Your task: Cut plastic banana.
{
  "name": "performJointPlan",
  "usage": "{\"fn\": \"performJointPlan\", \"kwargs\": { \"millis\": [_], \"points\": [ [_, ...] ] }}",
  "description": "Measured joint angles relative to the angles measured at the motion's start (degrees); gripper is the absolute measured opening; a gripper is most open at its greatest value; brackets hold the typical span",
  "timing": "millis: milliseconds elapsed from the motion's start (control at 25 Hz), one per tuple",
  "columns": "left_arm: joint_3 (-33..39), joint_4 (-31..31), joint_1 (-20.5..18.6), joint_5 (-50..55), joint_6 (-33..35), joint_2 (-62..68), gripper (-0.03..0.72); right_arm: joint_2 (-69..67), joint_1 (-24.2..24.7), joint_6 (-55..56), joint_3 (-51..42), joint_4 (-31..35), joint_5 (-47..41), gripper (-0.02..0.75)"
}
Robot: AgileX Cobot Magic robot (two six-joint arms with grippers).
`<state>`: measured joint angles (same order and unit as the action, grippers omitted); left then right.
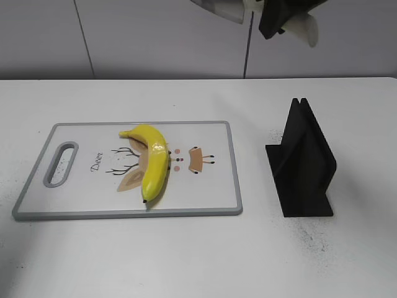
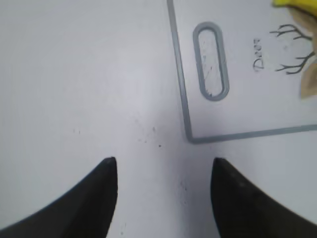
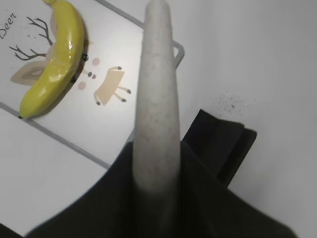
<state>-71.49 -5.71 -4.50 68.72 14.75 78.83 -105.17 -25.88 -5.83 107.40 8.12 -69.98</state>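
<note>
White table (image 1: 186, 261), faintly speckled with dark flecks, possibly dust, carrying a grey-rimmed cutting board (image 1: 218, 133) at left-centre of the exterior frame and a black folded stand (image 1: 304, 164) set apart from it at right.

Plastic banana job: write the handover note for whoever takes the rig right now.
Left gripper: open, empty, over bare table off the handle end of the cutting board.
Right gripper: shut on a pale knife, held high above the table between the board and the black knife stand.
Plastic banana: lies whole on the board, across the deer print, untouched by either arm.
Done: knife is out of the stand and in hand.
Left: bring the blade down over the banana and cut it; the left arm could probably steady it first.
</note>
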Motion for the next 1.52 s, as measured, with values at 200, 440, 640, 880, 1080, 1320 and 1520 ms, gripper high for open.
{"fn": "performJointPlan", "kwargs": {
  "millis": [200, 440, 640, 880, 1080, 1320, 1520],
  "points": [
    [7.39, 0.17, -1.61, 0.77, -0.93, -5.62, 0.571, 6.38, 0.00, 3.51, -11.75, 0.84, 0.06, 0.160],
    [19.39, -0.13, -1.61, -0.81, -1.09, -20.37, 0.566, 18.58, 0.00, 7.13, -29.54, 0.92, 7.61, 0.160],
    [29.13, 0.37, -1.61, -5.37, -0.90, -36.43, 0.563, 27.28, 0.00, 12.86, -39.38, -1.11, 13.46, 0.160],
    [38.72, 1.61, -1.61, -5.06, -0.90, -56.51, 0.544, 33.77, 0.00, 19.17, -46.02, -4.27, 16.68, 0.160],
    [41.21, 1.74, -1.61, -0.05, -0.90, -69.65, 0.544, 36.63, 0.00, 21.05, -49.33, -4.95, 17.43, 0.160],
    [41.40, 1.81, -1.31, 1.42, -0.90, -78.25, 0.543, 39.44, 0.00, 25.35, -54.68, -6.96, 20.06, 0.160],
    [41.57, 1.76, 2.46, 1.42, -0.84, -78.16, 0.543, 40.07, 0.00, 27.30, -57.66, -7.33, 20.84, 0.160]
  ]
}}
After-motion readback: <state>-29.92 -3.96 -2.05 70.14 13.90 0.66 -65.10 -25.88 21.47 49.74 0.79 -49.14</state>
